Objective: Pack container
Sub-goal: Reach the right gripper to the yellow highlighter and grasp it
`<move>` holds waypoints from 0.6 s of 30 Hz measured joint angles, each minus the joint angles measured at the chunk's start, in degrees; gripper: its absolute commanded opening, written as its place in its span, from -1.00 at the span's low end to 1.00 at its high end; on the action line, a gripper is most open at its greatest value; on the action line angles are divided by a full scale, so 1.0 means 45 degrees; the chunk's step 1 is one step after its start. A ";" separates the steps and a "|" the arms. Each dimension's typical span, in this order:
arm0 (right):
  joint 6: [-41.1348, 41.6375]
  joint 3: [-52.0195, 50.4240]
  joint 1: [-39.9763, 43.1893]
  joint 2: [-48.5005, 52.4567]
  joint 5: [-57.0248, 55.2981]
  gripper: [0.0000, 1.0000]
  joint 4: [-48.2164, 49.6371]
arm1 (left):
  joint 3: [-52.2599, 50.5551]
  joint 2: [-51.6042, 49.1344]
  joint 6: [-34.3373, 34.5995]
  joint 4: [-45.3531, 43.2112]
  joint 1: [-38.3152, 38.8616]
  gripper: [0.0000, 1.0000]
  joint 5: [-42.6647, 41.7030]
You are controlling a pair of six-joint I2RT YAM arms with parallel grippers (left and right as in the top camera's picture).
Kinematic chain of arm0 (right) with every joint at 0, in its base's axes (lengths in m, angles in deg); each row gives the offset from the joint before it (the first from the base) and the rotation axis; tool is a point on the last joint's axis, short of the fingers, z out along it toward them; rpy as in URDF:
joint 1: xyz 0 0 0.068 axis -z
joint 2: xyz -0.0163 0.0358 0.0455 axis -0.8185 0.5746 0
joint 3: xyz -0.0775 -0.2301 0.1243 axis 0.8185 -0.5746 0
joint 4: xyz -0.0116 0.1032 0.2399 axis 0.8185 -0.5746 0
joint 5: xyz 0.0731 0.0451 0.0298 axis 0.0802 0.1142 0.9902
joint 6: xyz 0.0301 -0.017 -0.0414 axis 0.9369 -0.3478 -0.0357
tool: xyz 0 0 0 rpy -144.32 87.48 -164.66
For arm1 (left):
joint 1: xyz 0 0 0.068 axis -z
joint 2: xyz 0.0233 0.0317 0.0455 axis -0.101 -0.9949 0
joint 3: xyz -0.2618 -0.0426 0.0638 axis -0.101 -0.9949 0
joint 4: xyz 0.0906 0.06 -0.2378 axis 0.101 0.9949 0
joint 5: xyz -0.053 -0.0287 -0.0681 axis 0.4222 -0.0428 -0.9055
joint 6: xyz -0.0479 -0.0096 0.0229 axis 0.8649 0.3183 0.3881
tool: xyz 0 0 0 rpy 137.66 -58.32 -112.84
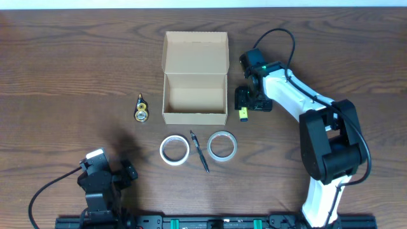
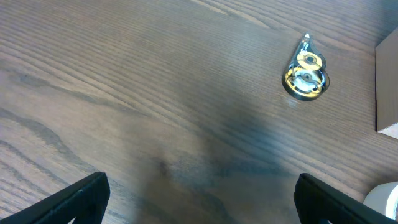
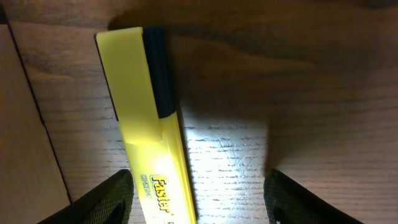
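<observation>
The container [image 1: 194,98] is a tan cardboard box in the middle of the table, its flap lid [image 1: 195,51] open and folded back; nothing shows inside it. A yellow highlighter [image 1: 243,114] lies on the wood just right of the box. My right gripper [image 1: 249,102] is low over it. In the right wrist view the highlighter [image 3: 152,137] lies between the jaws of my right gripper [image 3: 200,200], close to the left finger [image 3: 106,202], with a wide gap to the right finger. My left gripper [image 1: 105,175] [image 2: 199,202] stands open over bare wood at the front left.
A correction tape dispenser [image 1: 140,109] [image 2: 305,71] lies left of the box. In front of the box are a white tape roll [image 1: 173,150], a pen [image 1: 199,151] and a clear tape roll [image 1: 222,145]. The box wall [image 3: 22,137] stands close left of the highlighter.
</observation>
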 measured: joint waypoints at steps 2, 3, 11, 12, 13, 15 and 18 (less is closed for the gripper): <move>0.0010 0.0000 0.0000 0.0073 0.0000 0.08 0.0073 | 0.0000 0.0000 0.0000 0.0000 0.0000 0.91 0.0000; -0.0010 0.0000 0.0000 0.0131 0.0000 -0.04 0.0087 | 0.0000 0.0000 0.0000 0.0000 0.0000 0.91 0.0000; 0.0146 0.0087 0.0000 0.0219 -0.0049 -0.87 0.0097 | 0.0000 0.0000 0.0005 0.0000 0.0000 0.91 0.0000; 0.0131 0.0087 0.0000 0.0219 -0.0044 -0.86 0.0087 | 0.0000 0.0000 0.0000 0.0000 0.0000 0.91 0.0000; 0.0131 0.0092 0.0000 0.0219 -0.0044 -0.89 0.0015 | -0.0005 0.0000 0.0005 0.0000 0.0000 0.91 0.0000; 0.0131 0.0117 0.0000 0.0219 -0.0044 -0.98 -0.0262 | 0.0000 -0.0005 0.0005 0.0000 0.0000 0.91 0.0000; 0.0131 0.0126 0.0000 0.0160 -0.0044 -0.97 -0.0753 | 0.0000 0.0000 0.0000 0.0000 0.0000 0.91 0.0000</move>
